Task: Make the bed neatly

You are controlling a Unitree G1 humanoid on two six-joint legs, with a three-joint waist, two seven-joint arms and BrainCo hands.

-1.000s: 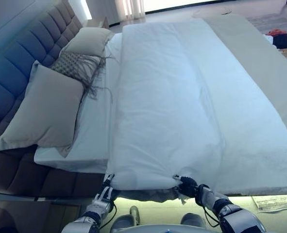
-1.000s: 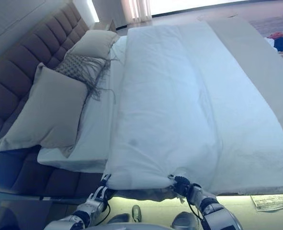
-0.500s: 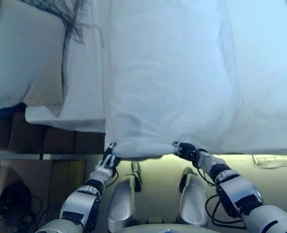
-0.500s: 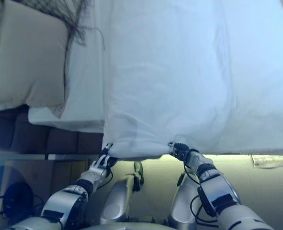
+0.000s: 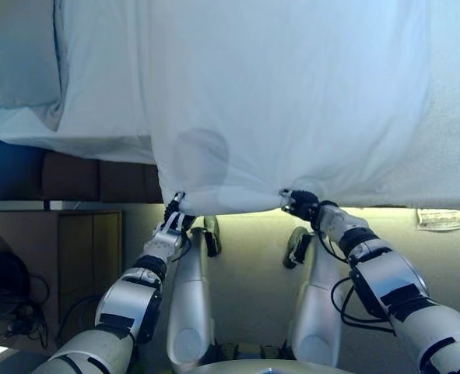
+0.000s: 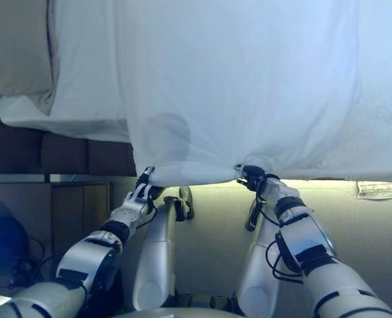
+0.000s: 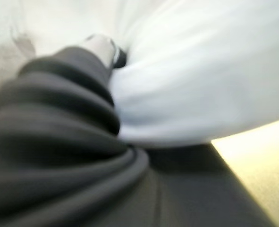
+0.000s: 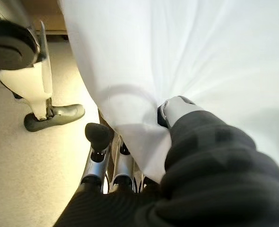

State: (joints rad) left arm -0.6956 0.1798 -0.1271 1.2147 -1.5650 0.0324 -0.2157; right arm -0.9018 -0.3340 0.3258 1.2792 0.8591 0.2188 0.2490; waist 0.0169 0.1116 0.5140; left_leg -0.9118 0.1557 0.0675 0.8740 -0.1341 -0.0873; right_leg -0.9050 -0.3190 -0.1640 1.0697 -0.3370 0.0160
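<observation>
A white duvet (image 5: 292,93) lies over the bed and hangs past its near edge. My left hand (image 5: 171,227) is shut on the duvet's near left corner. My right hand (image 5: 301,204) is shut on its near edge further right. In the right wrist view the cloth (image 8: 144,142) passes between my thumb (image 8: 177,106) and my curled fingers (image 8: 99,142). In the left wrist view the duvet (image 7: 200,85) bunches against my left hand (image 7: 101,49). A grey pillow (image 5: 19,54) lies at the upper left on the white sheet (image 5: 97,101).
A dark upholstered bed base (image 5: 74,179) shows under the sheet at the left. A wooden bedside unit (image 5: 82,257) stands below it, with dark cables (image 5: 4,296) beside it. A paper (image 5: 447,219) lies on the floor at the right.
The camera has tilted further down, so the bed has slid up in view. Both hands still hold the duvet's near edge and have moved down with it.
</observation>
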